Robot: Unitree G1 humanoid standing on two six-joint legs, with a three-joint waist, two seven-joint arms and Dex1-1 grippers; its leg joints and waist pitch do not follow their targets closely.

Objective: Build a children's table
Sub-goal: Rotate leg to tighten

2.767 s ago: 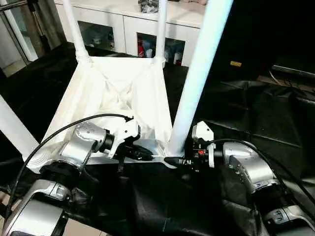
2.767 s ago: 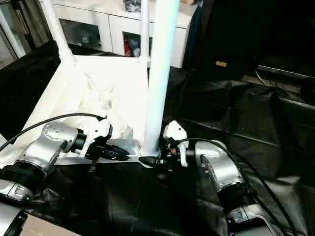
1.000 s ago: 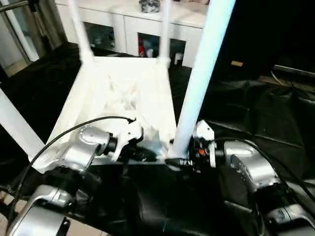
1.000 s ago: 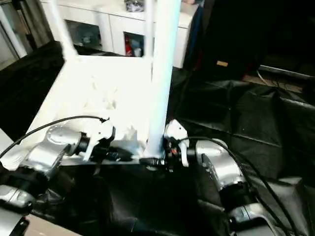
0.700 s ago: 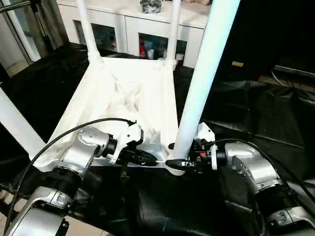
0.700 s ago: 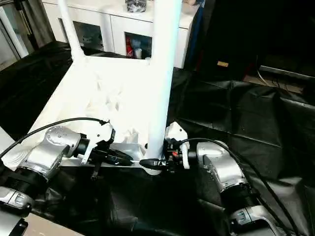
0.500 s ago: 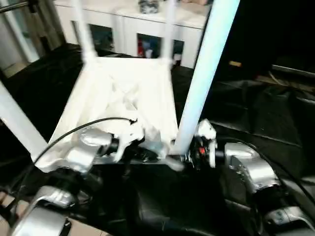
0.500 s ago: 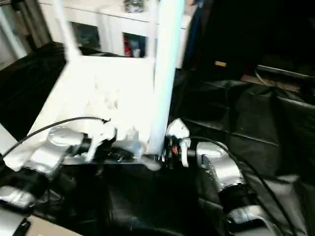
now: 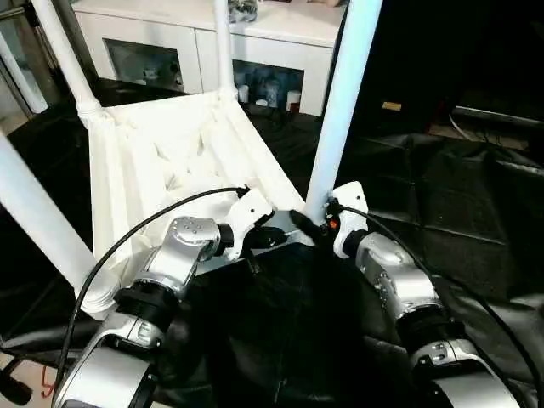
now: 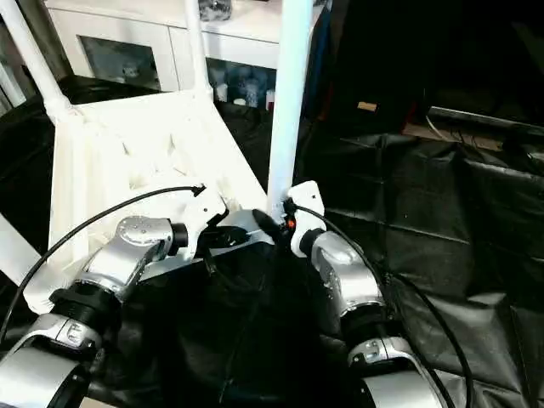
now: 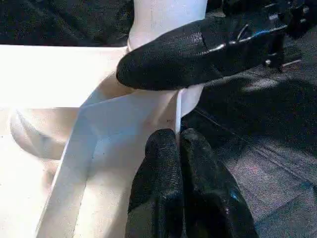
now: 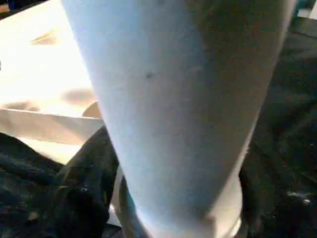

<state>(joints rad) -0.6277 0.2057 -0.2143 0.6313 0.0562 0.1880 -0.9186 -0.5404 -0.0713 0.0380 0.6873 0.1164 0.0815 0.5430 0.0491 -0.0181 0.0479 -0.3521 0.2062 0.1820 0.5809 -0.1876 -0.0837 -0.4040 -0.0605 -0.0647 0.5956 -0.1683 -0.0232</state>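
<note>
The children's table (image 9: 161, 161) lies upside down on black cloth, its ribbed white underside up and its round tube legs pointing upward. My left gripper (image 9: 274, 239) is shut on the thin near rim of the table top (image 11: 124, 129), close to the near right corner. My right gripper (image 9: 309, 218) is closed around the base of the near right leg (image 9: 340, 102); in the right wrist view that leg (image 12: 178, 99) sits between the black fingers (image 12: 84, 183). Two legs (image 9: 223, 42) stand at the far corners and one (image 9: 34, 212) at the near left.
A white cabinet with glass doors (image 9: 170, 51) stands behind the table. Creased black cloth (image 9: 450, 195) covers the floor to the right and in front. A dark box (image 9: 425, 59) rises at the back right. A black cable (image 9: 161, 217) arcs over my left forearm.
The view has shifted. The table top now sits turned, its near right corner swung away from me, and both grippers have moved forward with it, keeping their holds.
</note>
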